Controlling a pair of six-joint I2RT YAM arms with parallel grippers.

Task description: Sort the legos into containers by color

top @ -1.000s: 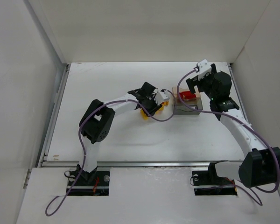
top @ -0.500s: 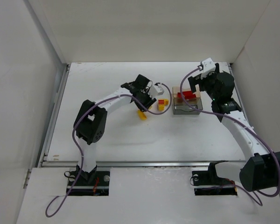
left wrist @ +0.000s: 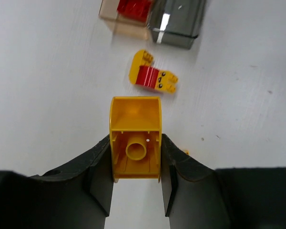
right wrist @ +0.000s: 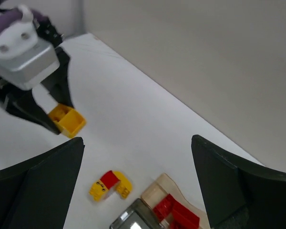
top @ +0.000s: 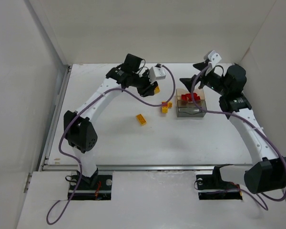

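My left gripper [left wrist: 136, 138] is shut on a yellow lego [left wrist: 135, 141], held above the table with its hollow underside facing the camera. In the top view that gripper [top: 154, 88] hangs left of the containers. A red-and-yellow lego piece [top: 166, 106] [left wrist: 152, 78] lies beside the trays. Another yellow lego [top: 141, 119] lies further left. The tan tray [top: 182, 92] [right wrist: 158, 189] holds red legos [top: 190, 98] [right wrist: 177, 214]. The clear greyish tray [top: 190, 111] [left wrist: 176, 21] adjoins it. My right gripper [top: 193, 74] [right wrist: 137, 140] is open, raised above and behind the trays.
White walls close in the table at the back and on both sides. A metal rail [top: 133, 166] runs along the near edge. The left arm's purple cable [top: 148, 95] loops down near the loose legos.
My left gripper has lifted away from the loose legos toward the back of the table, carrying the yellow lego. My right gripper has risen and tilted back from above the tan tray.
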